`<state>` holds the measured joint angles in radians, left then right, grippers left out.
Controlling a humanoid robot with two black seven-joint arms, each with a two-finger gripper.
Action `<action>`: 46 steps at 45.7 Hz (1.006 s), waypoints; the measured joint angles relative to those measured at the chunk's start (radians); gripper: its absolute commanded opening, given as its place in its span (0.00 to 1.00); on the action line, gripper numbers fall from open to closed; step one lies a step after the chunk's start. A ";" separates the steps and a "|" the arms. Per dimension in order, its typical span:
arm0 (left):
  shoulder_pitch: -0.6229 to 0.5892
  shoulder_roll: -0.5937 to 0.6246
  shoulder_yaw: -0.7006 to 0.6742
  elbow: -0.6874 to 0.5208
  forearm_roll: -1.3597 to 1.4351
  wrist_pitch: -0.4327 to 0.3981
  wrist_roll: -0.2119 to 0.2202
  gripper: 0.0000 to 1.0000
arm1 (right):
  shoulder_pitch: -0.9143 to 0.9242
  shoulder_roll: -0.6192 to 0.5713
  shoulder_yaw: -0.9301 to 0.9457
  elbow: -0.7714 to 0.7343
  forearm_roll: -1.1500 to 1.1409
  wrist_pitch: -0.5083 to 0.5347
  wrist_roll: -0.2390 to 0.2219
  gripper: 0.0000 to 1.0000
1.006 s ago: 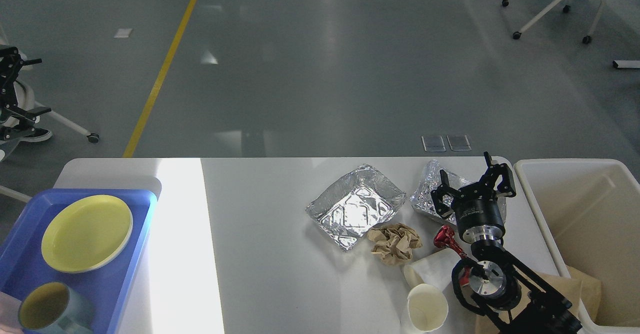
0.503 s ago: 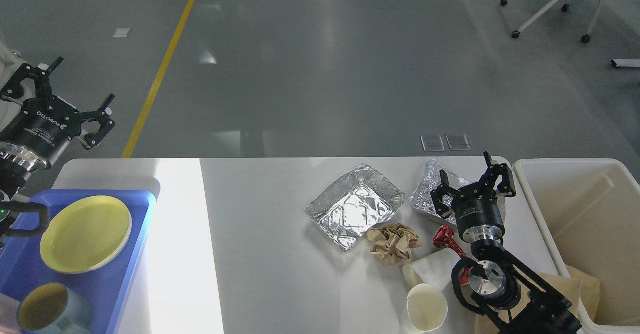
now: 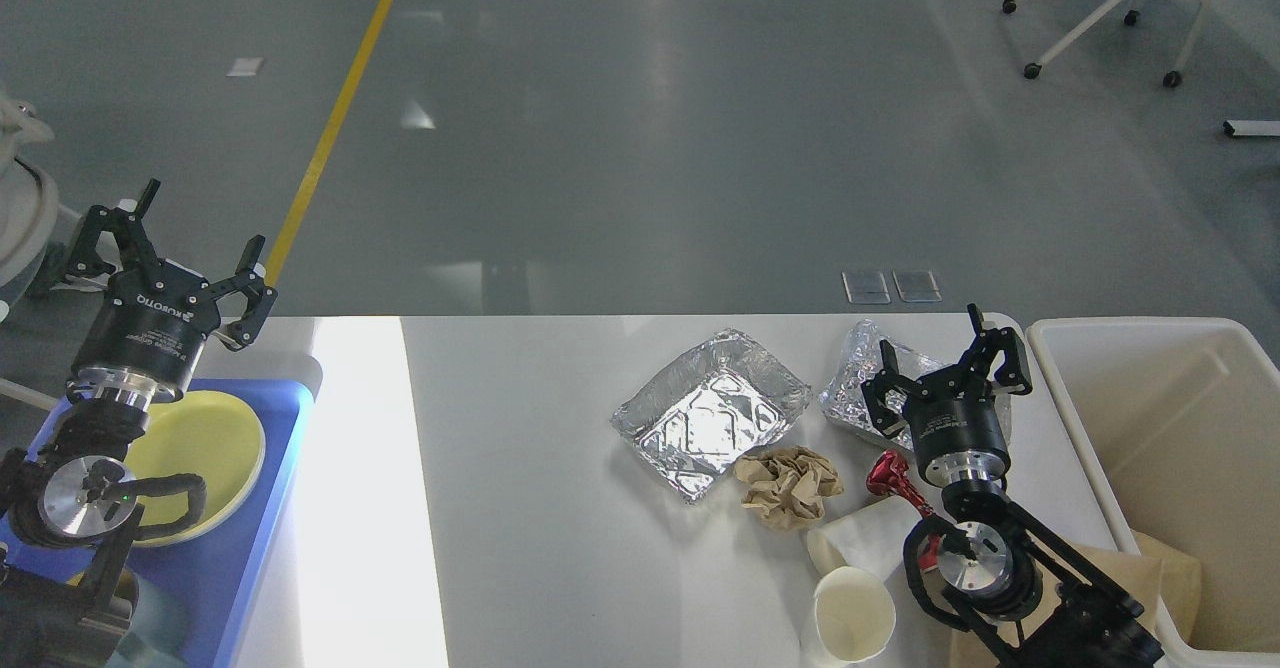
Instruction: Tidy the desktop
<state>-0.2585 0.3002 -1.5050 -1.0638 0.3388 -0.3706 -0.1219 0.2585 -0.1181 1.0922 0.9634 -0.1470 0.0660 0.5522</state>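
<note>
The white desktop (image 3: 540, 508) fills the lower half of the head view. On its right part lie an open foil tray (image 3: 712, 414), a second crumpled foil tray (image 3: 858, 378), a crumpled brown paper ball (image 3: 790, 485), a red object (image 3: 893, 480), a paper cup on its side (image 3: 860, 538) and an upright paper cup (image 3: 853, 616). My right gripper (image 3: 945, 368) stands open above the second foil tray, holding nothing. My left gripper (image 3: 170, 268) is open and empty, raised over the far left edge above the blue tray (image 3: 275, 508).
The blue tray holds a yellow plate (image 3: 225, 438) and a cup partly hidden behind my left arm. A cream bin (image 3: 1180, 468) stands at the table's right end with brown paper (image 3: 1170, 573) inside. A wheeled chair (image 3: 1110, 8) stands far back right.
My left arm has swung in from the far left and come down and right, so its gripper now hangs over the blue tray's back edge. The right arm has not moved.
</note>
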 measured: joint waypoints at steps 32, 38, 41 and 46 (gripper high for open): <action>-0.052 -0.089 -0.001 0.138 -0.018 0.042 -0.005 0.97 | 0.000 0.000 0.000 0.000 0.000 0.000 0.000 1.00; -0.054 -0.109 0.007 0.195 -0.015 0.048 -0.010 0.97 | 0.000 0.000 0.000 0.000 0.000 0.000 0.000 1.00; -0.058 -0.113 0.010 0.212 -0.009 0.048 -0.011 0.97 | 0.000 0.000 0.000 0.000 0.000 0.000 0.000 1.00; -0.066 -0.122 0.023 0.231 -0.014 0.042 -0.008 0.97 | 0.000 0.000 0.000 0.000 0.000 0.000 0.000 1.00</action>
<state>-0.3243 0.1786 -1.4824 -0.8326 0.3245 -0.3281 -0.1302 0.2586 -0.1181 1.0922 0.9636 -0.1470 0.0660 0.5522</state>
